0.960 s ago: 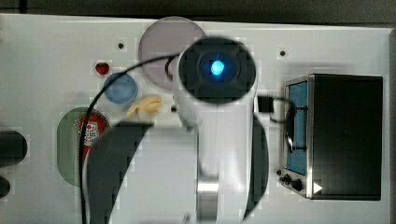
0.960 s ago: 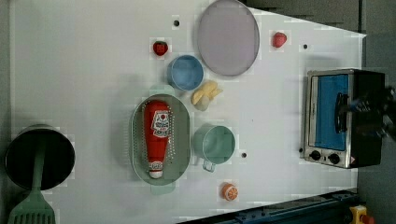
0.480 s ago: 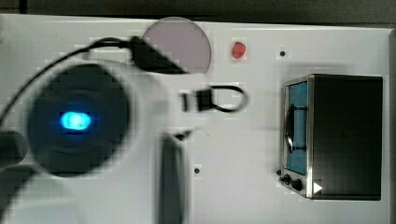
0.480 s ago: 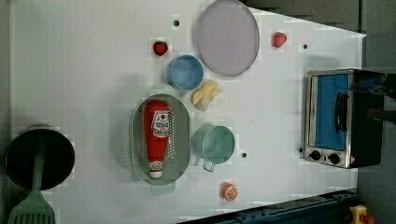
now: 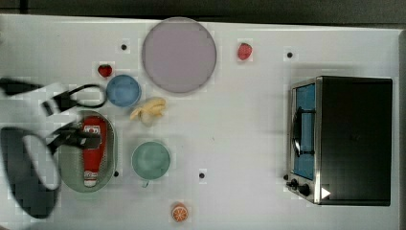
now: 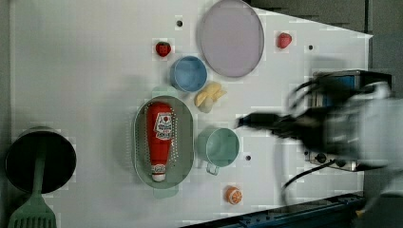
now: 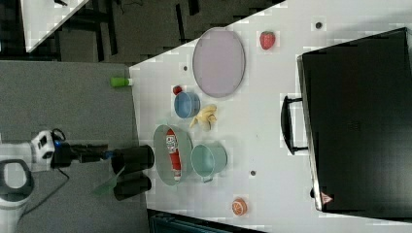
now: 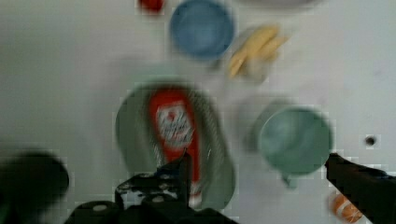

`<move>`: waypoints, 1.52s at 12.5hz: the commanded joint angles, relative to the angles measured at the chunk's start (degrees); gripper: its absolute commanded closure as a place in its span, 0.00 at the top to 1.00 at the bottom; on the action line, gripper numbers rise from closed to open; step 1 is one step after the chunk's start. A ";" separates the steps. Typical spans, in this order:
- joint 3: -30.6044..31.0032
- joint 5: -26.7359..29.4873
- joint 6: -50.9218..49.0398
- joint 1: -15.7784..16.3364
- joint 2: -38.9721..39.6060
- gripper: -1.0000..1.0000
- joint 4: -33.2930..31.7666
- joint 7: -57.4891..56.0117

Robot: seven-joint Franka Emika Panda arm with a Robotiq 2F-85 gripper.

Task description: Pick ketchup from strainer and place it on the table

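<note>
We see a red ketchup bottle (image 6: 160, 134) with a white cap lying flat, lengthwise, inside a pale green oval strainer (image 6: 186, 142) on the white bench (image 6: 85, 71).

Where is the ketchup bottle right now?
In the left view, the ketchup lies inside the strainer, left of the green cup and below the blue bowl.

Three views look down on the table (image 5: 249, 124) — the wrist view nearer — all sharing the strainer (image 6: 163, 142).
</note>
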 commanded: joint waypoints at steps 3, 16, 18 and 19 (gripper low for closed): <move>6.10 0.21 10.76 1.78 5.58 1.00 -5.76 2.90; 3.34 -25.41 42.44 3.57 27.64 1.00 -17.03 17.44; 2.18 -28.33 43.24 4.34 30.73 1.00 -15.87 19.27; 1.60 -29.42 43.79 4.90 32.26 1.00 -15.06 19.70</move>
